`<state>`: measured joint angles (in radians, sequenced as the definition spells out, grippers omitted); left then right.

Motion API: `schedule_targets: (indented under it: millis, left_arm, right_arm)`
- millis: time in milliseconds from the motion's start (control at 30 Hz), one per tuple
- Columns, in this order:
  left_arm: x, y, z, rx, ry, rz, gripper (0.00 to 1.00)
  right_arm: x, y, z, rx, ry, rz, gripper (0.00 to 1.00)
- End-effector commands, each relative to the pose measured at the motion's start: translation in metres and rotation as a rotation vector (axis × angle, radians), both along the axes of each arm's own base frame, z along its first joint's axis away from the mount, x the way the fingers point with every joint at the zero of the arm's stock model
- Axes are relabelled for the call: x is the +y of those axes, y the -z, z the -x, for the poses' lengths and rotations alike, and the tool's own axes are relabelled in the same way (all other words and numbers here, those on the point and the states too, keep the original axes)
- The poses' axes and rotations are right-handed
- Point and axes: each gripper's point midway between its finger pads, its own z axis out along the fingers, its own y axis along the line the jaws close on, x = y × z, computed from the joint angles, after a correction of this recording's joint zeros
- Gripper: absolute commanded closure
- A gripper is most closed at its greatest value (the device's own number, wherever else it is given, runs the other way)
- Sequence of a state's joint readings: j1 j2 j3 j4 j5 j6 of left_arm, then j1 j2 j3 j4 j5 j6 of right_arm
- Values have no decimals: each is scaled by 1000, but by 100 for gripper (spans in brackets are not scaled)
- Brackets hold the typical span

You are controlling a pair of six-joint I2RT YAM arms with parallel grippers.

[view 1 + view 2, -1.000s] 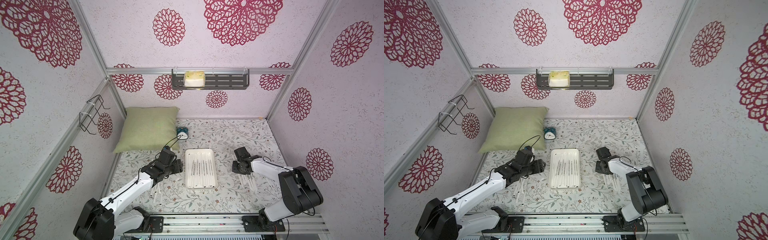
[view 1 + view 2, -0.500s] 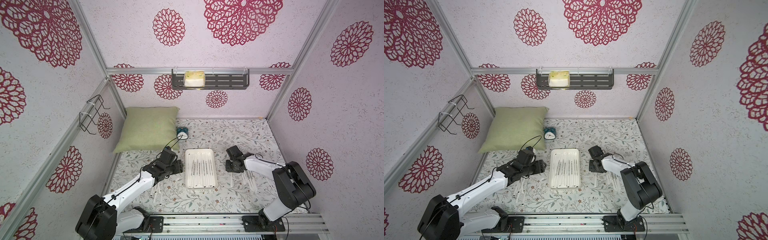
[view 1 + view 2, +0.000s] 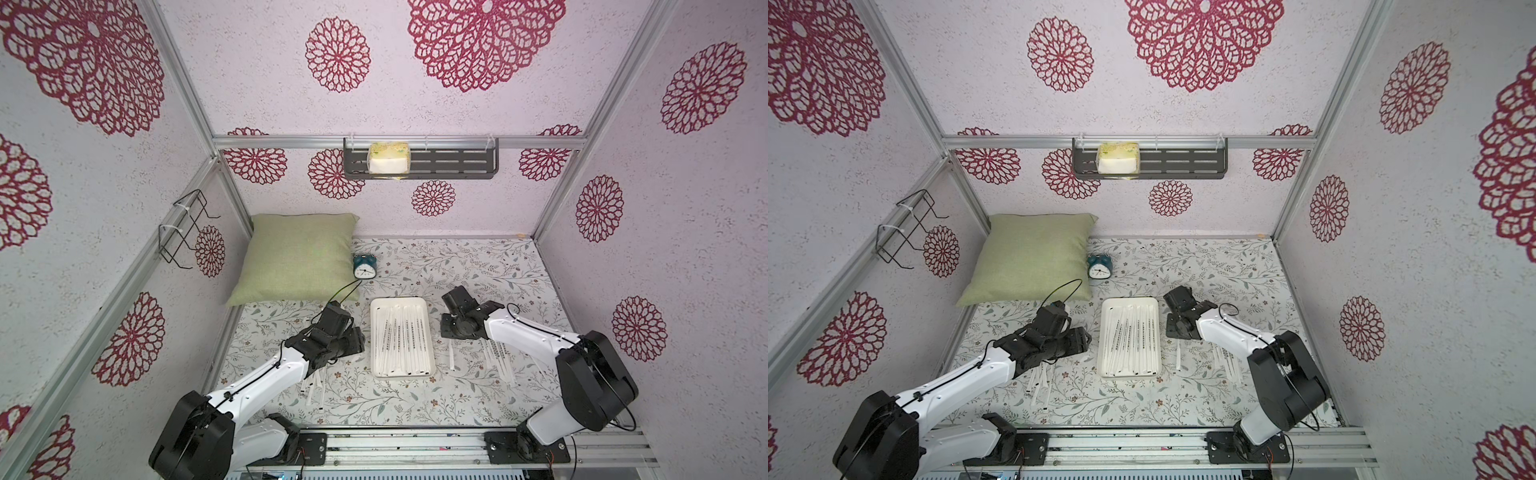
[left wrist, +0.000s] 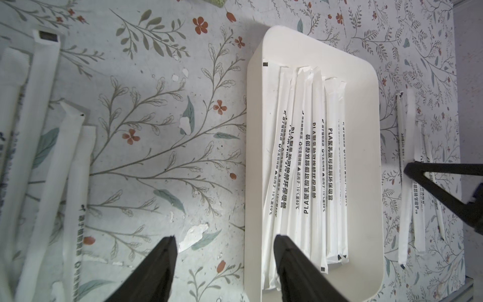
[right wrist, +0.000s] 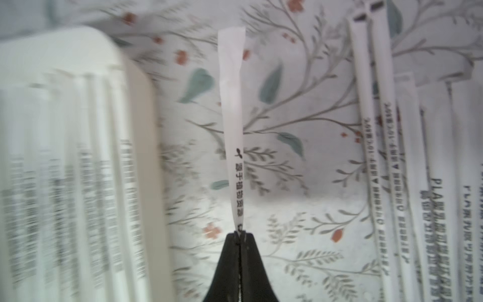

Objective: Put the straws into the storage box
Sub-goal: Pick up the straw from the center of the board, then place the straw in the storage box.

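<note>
Our right gripper (image 5: 240,233) has just pinched shut on one thin white paper-wrapped straw (image 5: 232,117) just beside the shallow white rectangular tray (image 3: 399,301) — we judge lowering it in comes next; our left gripper (image 4: 225,237) hangs spread, empty.

Looking like a lab test booth posing as a home corner. Standing boxed in by aluminium posts (image 3: 181,79) and flat walls (image 3: 257,83) wearing red flower wallpaper. Carrying two robot arms (image 3: 266,374) mounted on a metal rail (image 3: 415,444) along the front edge. Borrowing homely props: a green pillow (image 3: 297,257) and a clock (image 3: 364,268) sitting on a floral tabletop (image 3: 478,266), a dark shelf (image 3: 449,164) and a wire rack (image 3: 183,228) hanging on the walls.
</note>
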<state>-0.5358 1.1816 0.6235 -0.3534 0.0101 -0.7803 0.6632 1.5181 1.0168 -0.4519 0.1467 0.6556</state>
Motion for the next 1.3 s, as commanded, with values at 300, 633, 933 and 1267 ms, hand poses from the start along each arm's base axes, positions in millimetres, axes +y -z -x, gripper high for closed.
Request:
schedule_targets:
  millis: [300, 633, 933, 1267]
  left_arm:
    - [-12, 4, 0, -16, -20, 136, 40]
    - [-19, 18, 0, 4, -9, 161, 41]
    - [-19, 24, 3, 17, 2, 159, 43]
    - [-19, 23, 3, 14, 3, 156, 43]
  right_arm:
    - [163, -16, 7, -7, -67, -361, 96]
    - [185, 28, 22, 97, -50, -380, 96]
    - [185, 48, 19, 113, -54, -309, 92]
    - [182, 50, 11, 98, -103, -227, 88]
